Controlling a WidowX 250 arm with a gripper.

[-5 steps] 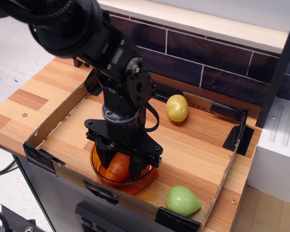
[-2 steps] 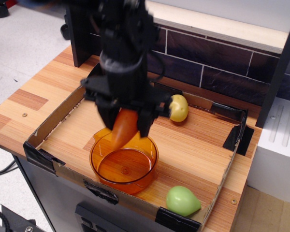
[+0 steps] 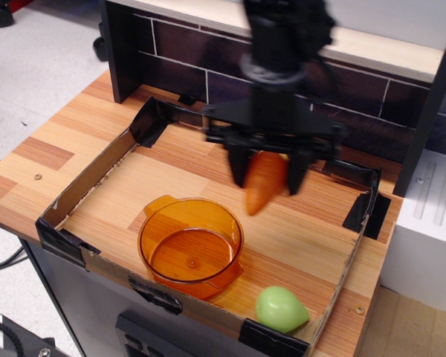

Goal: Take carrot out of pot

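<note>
On your desk (image 3: 30, 160), left to right: pot (image 3: 190, 247), front of the cardboard tray (image 3: 89, 178), nothing inside; carrot (image 3: 264, 181), tip down, held aloft right of the pot by closed jaws; green fruit (image 3: 280, 309), front right.

Bare tray floor (image 3: 305, 230) lay open beneath my gripper (image 3: 266, 172); the pot (image 3: 191, 246) stood to one side, a green fruit (image 3: 280, 309) near the front cardboard wall (image 3: 208, 309).

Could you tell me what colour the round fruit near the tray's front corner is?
The fruit is light green, seen in observation.image.
</note>
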